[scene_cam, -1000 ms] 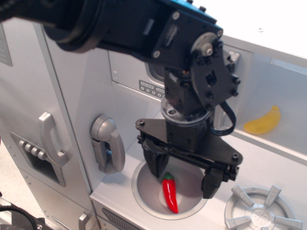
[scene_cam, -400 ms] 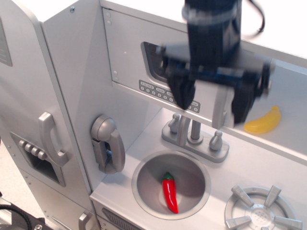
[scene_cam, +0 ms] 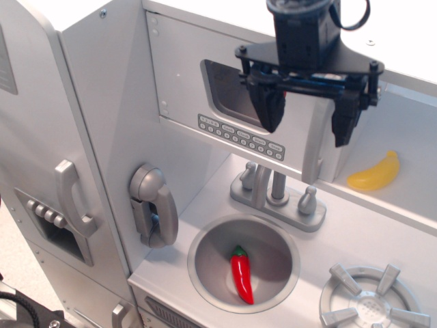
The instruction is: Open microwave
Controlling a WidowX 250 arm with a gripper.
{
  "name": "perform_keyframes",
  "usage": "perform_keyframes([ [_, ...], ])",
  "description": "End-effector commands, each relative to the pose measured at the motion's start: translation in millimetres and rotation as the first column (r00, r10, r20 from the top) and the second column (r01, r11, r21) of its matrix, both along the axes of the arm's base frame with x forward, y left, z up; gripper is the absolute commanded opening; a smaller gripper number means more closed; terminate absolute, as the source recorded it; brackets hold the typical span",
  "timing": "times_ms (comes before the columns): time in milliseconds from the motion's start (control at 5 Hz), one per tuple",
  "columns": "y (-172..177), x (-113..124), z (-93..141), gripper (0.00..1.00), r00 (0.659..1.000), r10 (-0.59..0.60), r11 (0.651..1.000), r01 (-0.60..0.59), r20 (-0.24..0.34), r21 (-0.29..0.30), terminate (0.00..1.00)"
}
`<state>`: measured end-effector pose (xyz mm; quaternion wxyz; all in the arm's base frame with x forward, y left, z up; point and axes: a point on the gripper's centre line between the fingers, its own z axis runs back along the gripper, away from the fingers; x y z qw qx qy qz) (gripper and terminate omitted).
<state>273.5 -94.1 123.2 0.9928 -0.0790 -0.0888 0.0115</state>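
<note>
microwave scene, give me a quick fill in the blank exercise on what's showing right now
1. The gripper hangs in front of the microwave with its jaws ____.
2. The microwave door is ____.
3. The red pepper lies in the ____.
4. The yellow banana lies to the ____ of the faucet in the picture.

Missing words: open; closed; sink; right

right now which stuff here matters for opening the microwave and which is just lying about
For the job:
- microwave, door shut
- its handle, a vertical bar at the door's right edge
- gripper, open, in front of the door by the handle

Just lying about:
- chili in the sink
- banana
- faucet
- phone
- fridge door
- burner
</note>
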Motion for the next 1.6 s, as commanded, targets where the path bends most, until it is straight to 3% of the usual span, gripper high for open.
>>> perform_keyframes([
  [0,-4,14,-8,1.00,0.997,0.016,1.000,-0.017,0.072,0.019,0.00],
  [200,-6,20,-11,1.00,0.993,0.025,0.999,-0.029,0.114,0.041,0.00],
  [600,-6,38,-9,1.00,0.990,0.047,0.998,-0.052,0.134,0.035,0.00],
  [800,-3,41,-9,0.00,0.989,0.044,0.998,-0.051,0.141,0.047,0.00],
  [1200,1,33,-14,0.00,0.987,0.013,0.998,-0.024,0.158,0.063,0.00],
  [1400,4,17,-13,0.00,0.988,0.003,0.998,-0.013,0.154,0.063,0.00],
])
